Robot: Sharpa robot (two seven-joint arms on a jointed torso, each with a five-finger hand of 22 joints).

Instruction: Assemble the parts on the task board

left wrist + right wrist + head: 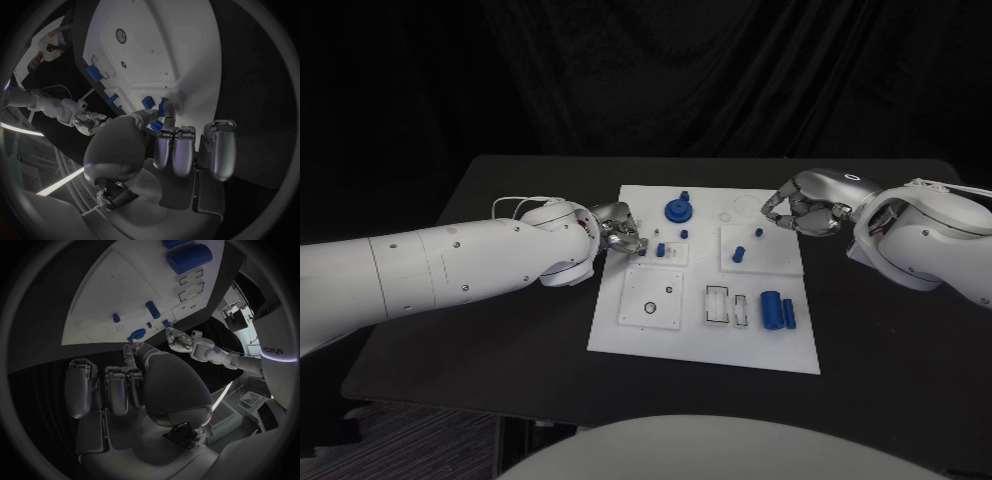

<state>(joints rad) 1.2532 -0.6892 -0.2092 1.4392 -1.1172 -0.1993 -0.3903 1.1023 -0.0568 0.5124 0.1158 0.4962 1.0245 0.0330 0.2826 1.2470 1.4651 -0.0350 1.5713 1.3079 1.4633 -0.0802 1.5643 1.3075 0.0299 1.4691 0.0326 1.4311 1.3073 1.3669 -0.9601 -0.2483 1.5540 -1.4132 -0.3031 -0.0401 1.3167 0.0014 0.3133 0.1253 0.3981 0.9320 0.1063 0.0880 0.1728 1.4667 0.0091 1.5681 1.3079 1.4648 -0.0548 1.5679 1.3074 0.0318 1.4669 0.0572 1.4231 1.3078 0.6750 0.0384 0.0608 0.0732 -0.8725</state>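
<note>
Right hand, fingers curled, holds nothing; task board with blue parts; left hand beyond.

You can't tell if the left hand holds a part; its fingertips sit at the task board's edge and hide what is under them. The right hand covers the board's far corner. Its fingers are curled in, and nothing is inside them.
</note>
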